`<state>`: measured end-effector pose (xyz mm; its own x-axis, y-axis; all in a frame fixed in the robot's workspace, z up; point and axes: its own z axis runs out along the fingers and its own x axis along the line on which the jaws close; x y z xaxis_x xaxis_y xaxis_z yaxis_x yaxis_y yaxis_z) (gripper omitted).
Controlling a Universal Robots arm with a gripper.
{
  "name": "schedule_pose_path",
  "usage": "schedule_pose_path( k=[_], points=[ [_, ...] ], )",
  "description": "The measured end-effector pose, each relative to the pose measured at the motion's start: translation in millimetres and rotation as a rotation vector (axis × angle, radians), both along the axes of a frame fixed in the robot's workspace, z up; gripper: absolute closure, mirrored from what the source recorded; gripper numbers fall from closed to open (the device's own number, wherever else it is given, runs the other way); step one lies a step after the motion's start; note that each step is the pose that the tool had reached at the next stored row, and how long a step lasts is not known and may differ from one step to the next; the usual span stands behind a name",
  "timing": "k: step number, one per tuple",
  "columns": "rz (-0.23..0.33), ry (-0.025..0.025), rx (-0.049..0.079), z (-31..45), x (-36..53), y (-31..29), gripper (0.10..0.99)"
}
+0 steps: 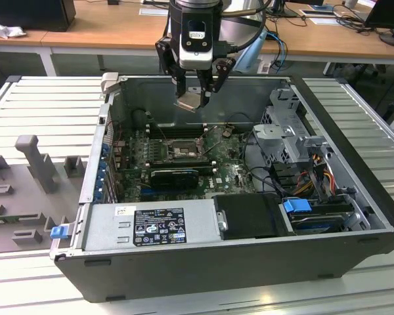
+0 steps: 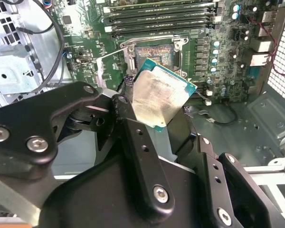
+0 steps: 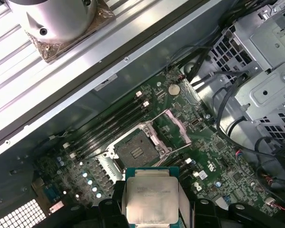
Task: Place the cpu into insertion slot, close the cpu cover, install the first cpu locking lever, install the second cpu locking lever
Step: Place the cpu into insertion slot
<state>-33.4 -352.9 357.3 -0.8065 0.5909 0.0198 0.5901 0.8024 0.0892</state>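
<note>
My gripper (image 1: 196,97) hangs above the open computer case, shut on the cpu (image 1: 188,100). The chip is a small square with a pale metal top and is held tilted by its edges. In both wrist views the cpu (image 3: 152,197) (image 2: 164,97) sits between the black fingers (image 2: 128,114). Below it on the green motherboard lies the insertion slot (image 3: 135,151) (image 2: 154,53) (image 1: 179,151), square, dark and bare. The cpu cover (image 3: 176,124), a thin grey frame plate, stands swung open beside the slot. The chip is well clear of the socket.
Long black memory slots (image 2: 161,16) flank the socket. A black ridged card (image 1: 174,176) lies in front of it. A metal drive cage (image 1: 282,134) with cables fills the exterior view's right, and the power supply (image 1: 151,226) the front. A grey fixture (image 1: 33,157) sits outside the case.
</note>
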Motion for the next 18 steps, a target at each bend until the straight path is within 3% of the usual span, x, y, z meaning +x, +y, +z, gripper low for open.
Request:
schedule_pose_path(
  k=[18],
  points=[
    [-0.078,0.0000,0.000,-0.3,0.0,0.0,0.557]
  ],
)
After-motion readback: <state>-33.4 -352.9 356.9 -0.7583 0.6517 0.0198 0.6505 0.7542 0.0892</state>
